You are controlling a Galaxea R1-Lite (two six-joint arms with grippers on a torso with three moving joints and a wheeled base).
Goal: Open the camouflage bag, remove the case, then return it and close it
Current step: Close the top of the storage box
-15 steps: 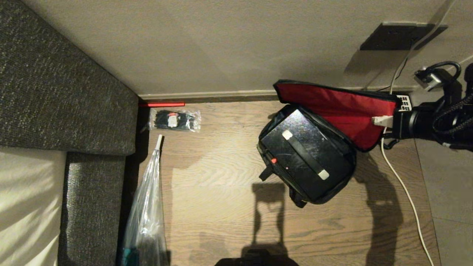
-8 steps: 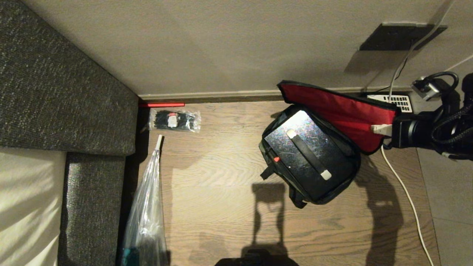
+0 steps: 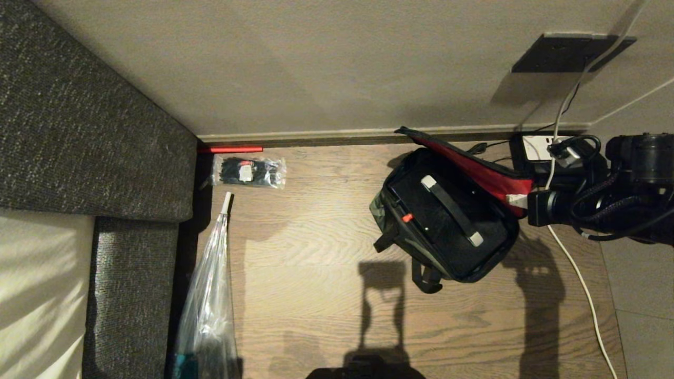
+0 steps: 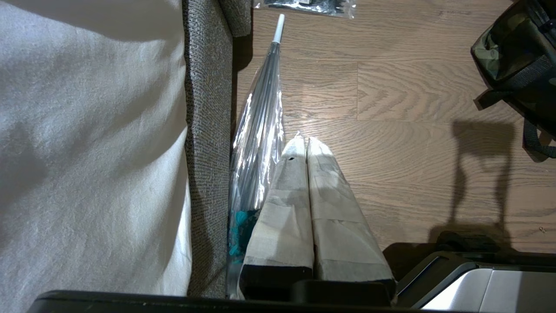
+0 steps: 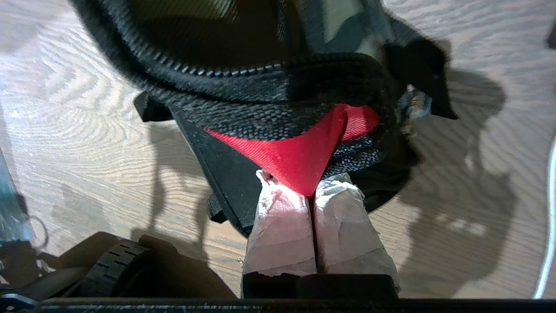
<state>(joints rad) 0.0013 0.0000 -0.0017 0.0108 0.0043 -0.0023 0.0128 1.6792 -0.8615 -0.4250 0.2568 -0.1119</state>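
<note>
While right tool (image 3: 518, 199) pinches camouflage bag (image 3: 447, 221) lid

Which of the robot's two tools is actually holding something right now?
The right tool: it pinches the red-lined lid of the camouflage bag. The left tool is shut on nothing above the bare floor beside the sofa.

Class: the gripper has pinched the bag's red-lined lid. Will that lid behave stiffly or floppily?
Probably floppy: the lid folds and creases where the right gripper pinches it. The camouflage bag likely drags along, being soft and seemingly light.
</note>
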